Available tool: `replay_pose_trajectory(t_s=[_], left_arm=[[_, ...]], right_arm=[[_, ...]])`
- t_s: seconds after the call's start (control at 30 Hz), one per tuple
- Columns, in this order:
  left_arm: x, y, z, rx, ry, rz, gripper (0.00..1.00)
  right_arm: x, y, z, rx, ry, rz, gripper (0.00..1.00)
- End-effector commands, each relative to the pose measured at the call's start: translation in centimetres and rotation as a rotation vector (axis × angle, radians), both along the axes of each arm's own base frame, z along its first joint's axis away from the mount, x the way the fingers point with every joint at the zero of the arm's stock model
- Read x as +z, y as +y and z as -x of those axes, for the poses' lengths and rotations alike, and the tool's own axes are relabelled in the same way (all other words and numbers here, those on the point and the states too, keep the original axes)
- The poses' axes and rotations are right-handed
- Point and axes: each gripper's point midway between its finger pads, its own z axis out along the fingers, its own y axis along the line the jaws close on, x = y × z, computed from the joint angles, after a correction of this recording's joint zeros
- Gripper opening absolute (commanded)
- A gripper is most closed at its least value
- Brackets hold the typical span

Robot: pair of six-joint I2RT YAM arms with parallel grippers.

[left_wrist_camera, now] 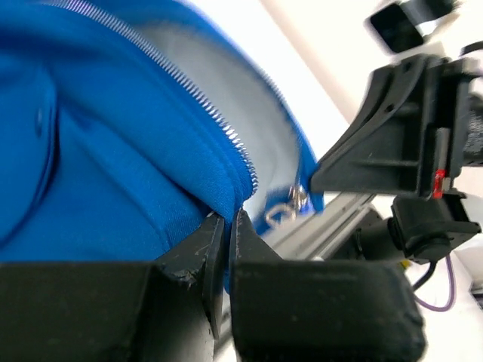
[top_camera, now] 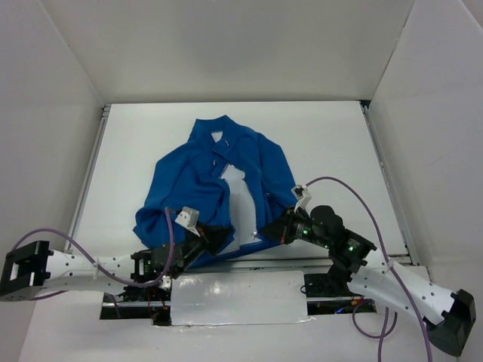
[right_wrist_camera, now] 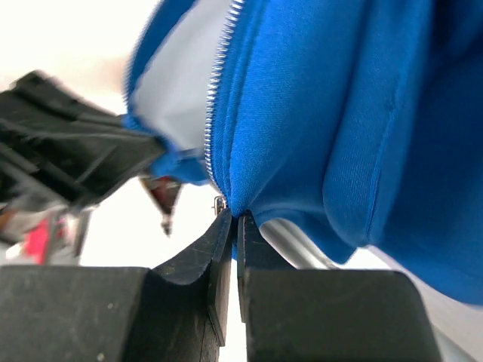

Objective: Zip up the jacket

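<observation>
The royal-blue jacket (top_camera: 211, 181) lies on the white table, collar at the far end, front open with white lining (top_camera: 240, 202) showing. My left gripper (top_camera: 213, 240) is shut on the bottom hem of the jacket's left front panel (left_wrist_camera: 151, 188), beside the light zipper teeth (left_wrist_camera: 219, 124); the metal zipper pull (left_wrist_camera: 290, 204) hangs on the opposite edge just beyond it. My right gripper (top_camera: 278, 228) is shut on the bottom hem of the right front panel (right_wrist_camera: 302, 113), next to its zipper teeth (right_wrist_camera: 215, 98) and a small metal zipper end (right_wrist_camera: 219, 203).
A shiny silver sheet (top_camera: 238, 298) covers the table's near edge between the arm bases. White walls enclose the table on three sides. The right gripper's black body (left_wrist_camera: 392, 151) shows close in the left wrist view. A purple cable (top_camera: 355, 196) arcs over the right arm.
</observation>
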Motion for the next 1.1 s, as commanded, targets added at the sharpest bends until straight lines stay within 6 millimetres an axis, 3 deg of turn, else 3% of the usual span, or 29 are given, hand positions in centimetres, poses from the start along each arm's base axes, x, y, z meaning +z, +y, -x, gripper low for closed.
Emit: replay_pose_trajectory(t_s=[0.0,0.3,0.53,0.77,1.07], left_arm=[[8.6,0.0,-0.4,-0.005,-0.262,0.207,0.0],[10.7,-0.8,1.3,-0.128,-0.422,0.21,0.0],[10.1,-0.4,1.5,-0.146,-0.423,0.223,0.0],[9.4,-0.6,1.4,-0.149,-0.407,0.226,0.0],[9.3,-1.6,1.8,-0.198,-0.406,0.244,0.0]], right_arm=[[3.5,2.9,0.4,0.058,-0.06,-0.178,0.0],[4.3,4.7,1.5,0.148,-0.102,-0.257,0.0],[4.9,4.4,2.0,0.173,-0.182,-0.307,0.0],[6.9,4.0,3.5,0.256,-0.375,-0.414,0.0],[6.6,3.9,3.4,0.276,-0.516,-0.386,0.0]])
